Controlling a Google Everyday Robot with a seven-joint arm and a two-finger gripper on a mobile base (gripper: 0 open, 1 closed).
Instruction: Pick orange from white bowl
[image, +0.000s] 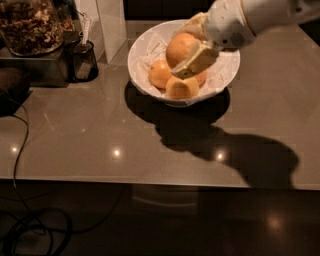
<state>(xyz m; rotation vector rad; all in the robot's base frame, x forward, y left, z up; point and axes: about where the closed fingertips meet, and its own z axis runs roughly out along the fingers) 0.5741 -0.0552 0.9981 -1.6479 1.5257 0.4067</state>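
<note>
Gripper (179, 52) hovering over white bowl (134, 56), arm reaching in from upper right. Fingers (197, 59) pinching orange (180, 46), one in front, one behind. Orange appearing round, smooth-lit, deep orange-tan, sitting highest of fruit in bowl, above crumpled paper lining (154, 46); contact with fruit below cannot be told. Second orange fruit (160, 74) and paler fruit (181, 88) lying beneath. Bowl standing on grey bench (100, 130). Dark mesh cup (82, 60) standing left, apart from bowl.
</note>
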